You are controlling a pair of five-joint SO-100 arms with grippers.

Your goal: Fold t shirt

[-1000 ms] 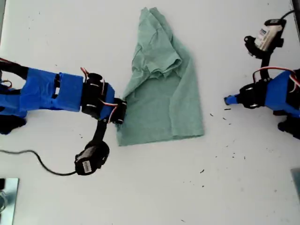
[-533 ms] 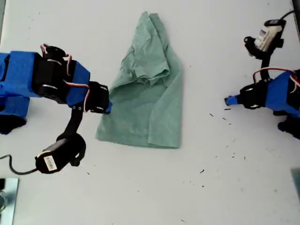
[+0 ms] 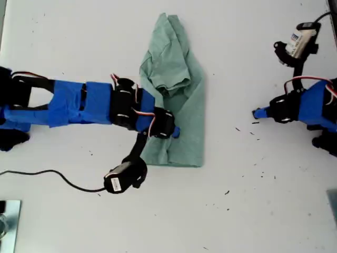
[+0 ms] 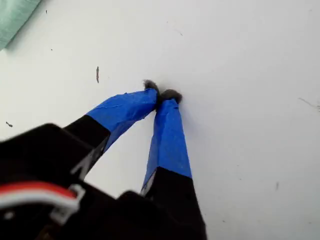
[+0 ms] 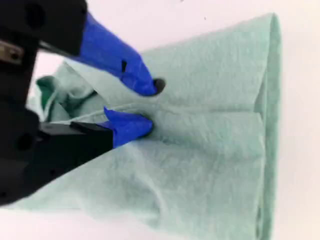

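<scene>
Pale sage-green heathered cloth t shirt (image 3: 176,100) is lying on the plain white desk (image 3: 226,221), around the middle of the exterior view, folded lengthwise into a narrow tall shape; upper end is tapering to a bunched point, lower hem is lying straight; a rumpled sleeve fold is sitting across the upper middle; fabric is showing soft creases, no print. My second tool (image 5: 145,107) with blue-taped fingers is resting over the shirt, jaws narrowly apart and pinching a raised ridge of cloth between the tips; in the exterior view it is reaching in from the left onto the shirt's lower part (image 3: 171,129). My first tool (image 4: 162,96) is sitting on bare desk, tips pressed together, gripping nothing; it is at the exterior view's right (image 3: 258,112), well apart from the shirt; small dark specks are dotting the desk nearby.
</scene>
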